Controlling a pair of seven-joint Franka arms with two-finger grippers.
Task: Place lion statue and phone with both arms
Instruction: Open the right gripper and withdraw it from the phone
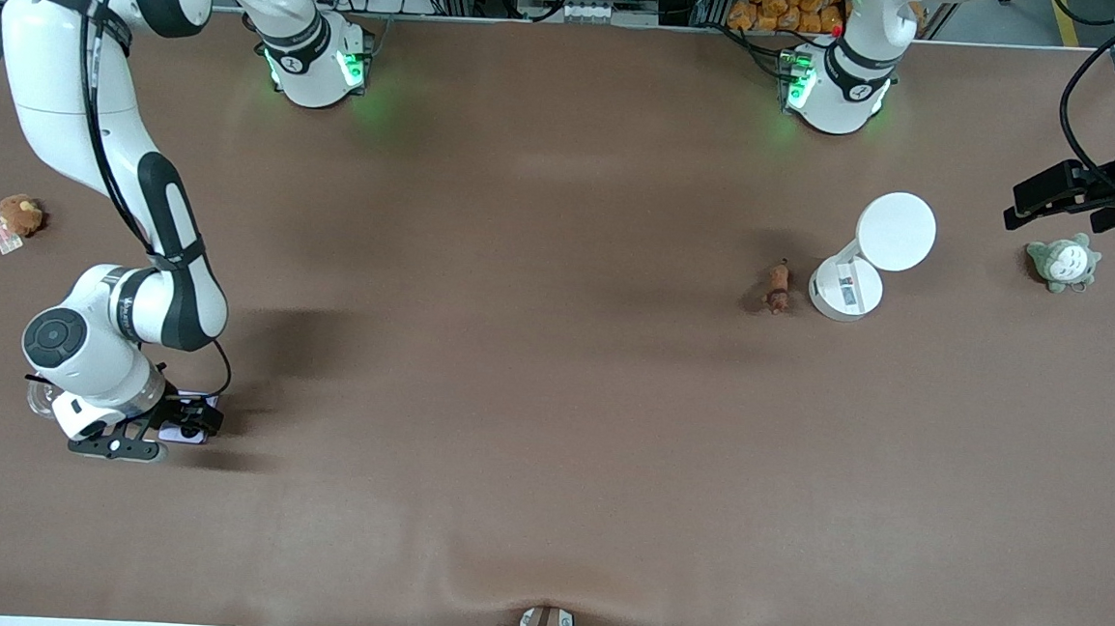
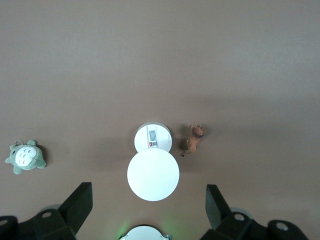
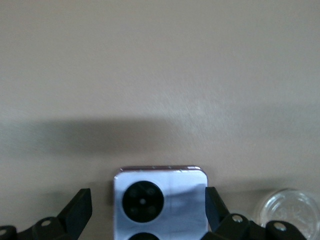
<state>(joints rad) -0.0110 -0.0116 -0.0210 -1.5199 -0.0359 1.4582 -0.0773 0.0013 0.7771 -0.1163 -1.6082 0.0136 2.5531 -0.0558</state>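
Note:
The lavender phone (image 1: 190, 436) lies flat on the table near the right arm's end, close to the front camera. In the right wrist view its camera circles face up (image 3: 160, 200). My right gripper (image 1: 193, 417) is low over it, open, one finger on each side of the phone (image 3: 149, 200). The reddish-brown lion statue (image 1: 778, 288) stands on the table beside a white round stand (image 1: 844, 290); it also shows in the left wrist view (image 2: 194, 140). My left gripper (image 1: 1034, 202) is open and empty, high over the left arm's end of the table (image 2: 149, 192).
The white stand carries a round white disc (image 1: 896, 232). A grey-green plush (image 1: 1062, 262) lies toward the left arm's end. A round brown plush with a tag (image 1: 19, 214) lies at the right arm's end. A small clear glass (image 1: 37, 397) sits beside the phone.

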